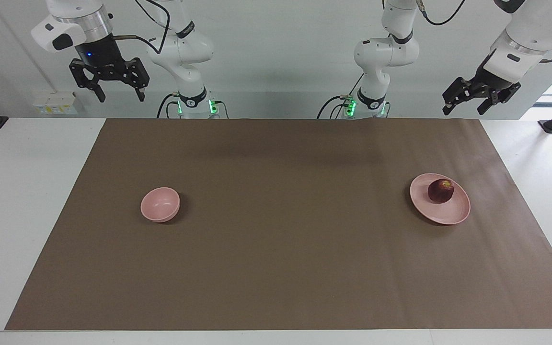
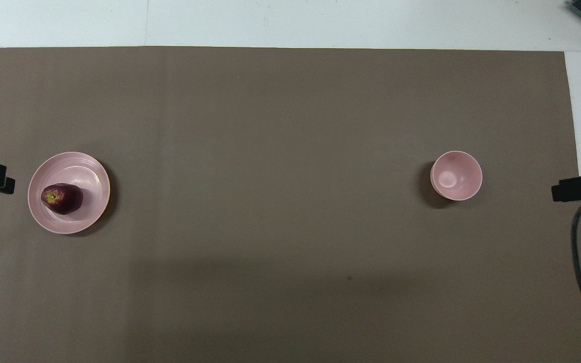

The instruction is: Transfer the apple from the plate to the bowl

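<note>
Facing view: my left gripper point(image 1: 467, 101) hangs wide open; I should descend squarely over the small dark red apple point(image 1: 441, 190) on the shallow pink plate point(image 1: 451, 215), straddling it.

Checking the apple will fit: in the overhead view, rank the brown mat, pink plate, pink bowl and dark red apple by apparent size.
1. Brown paper table mat
2. Wide, shallow pale pink plate
3. Small, deep pale pink bowl
4. Small round dark red apple, slightly narrower than the bowl

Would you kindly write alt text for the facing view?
A dark red apple sits on a pink plate toward the left arm's end of a brown mat; an empty pink bowl stands toward the right arm's end.
</note>
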`<control>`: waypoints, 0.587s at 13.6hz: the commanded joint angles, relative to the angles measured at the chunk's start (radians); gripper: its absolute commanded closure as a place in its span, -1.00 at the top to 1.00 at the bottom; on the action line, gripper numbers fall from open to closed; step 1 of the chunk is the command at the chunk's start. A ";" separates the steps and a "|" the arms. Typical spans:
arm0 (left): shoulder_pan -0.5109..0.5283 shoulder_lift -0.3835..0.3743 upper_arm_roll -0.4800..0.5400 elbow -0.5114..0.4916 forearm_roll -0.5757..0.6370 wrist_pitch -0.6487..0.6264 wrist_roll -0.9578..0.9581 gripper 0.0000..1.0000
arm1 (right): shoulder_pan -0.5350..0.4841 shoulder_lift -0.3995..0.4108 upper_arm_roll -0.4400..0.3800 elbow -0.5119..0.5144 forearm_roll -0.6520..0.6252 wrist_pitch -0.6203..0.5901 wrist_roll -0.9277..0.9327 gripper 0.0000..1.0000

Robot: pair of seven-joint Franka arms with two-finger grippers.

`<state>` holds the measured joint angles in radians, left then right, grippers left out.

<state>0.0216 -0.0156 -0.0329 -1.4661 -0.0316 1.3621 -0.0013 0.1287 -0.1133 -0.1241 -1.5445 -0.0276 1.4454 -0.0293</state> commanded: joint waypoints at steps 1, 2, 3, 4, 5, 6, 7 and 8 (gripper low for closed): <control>-0.008 -0.007 0.007 -0.003 -0.005 -0.006 0.001 1.00 | -0.006 -0.025 0.006 -0.031 -0.002 0.023 -0.014 1.00; -0.008 -0.006 0.007 -0.003 -0.004 0.001 0.003 1.00 | -0.005 -0.025 0.006 -0.031 0.000 0.023 -0.012 1.00; -0.008 -0.007 0.007 -0.006 -0.005 0.003 0.001 1.00 | -0.004 -0.025 0.006 -0.031 0.002 0.021 -0.008 1.00; -0.008 -0.007 0.007 -0.006 -0.007 0.003 0.001 1.00 | -0.004 -0.025 0.006 -0.031 0.002 0.021 -0.006 1.00; -0.009 -0.009 0.007 -0.010 -0.008 0.005 0.000 1.00 | -0.006 -0.025 0.006 -0.029 0.002 0.023 -0.006 1.00; -0.011 -0.009 0.007 -0.011 -0.008 0.006 0.000 1.00 | -0.006 -0.025 0.004 -0.029 0.002 0.023 -0.007 1.00; -0.012 -0.009 0.007 -0.010 -0.008 0.006 0.000 1.00 | -0.006 -0.025 0.004 -0.029 0.002 0.023 -0.008 1.00; -0.012 -0.011 0.007 -0.013 -0.007 0.009 0.000 1.00 | -0.006 -0.025 0.004 -0.029 0.002 0.023 -0.008 1.00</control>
<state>0.0203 -0.0155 -0.0343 -1.4669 -0.0316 1.3621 -0.0011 0.1288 -0.1139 -0.1237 -1.5446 -0.0271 1.4454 -0.0293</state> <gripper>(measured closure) 0.000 0.000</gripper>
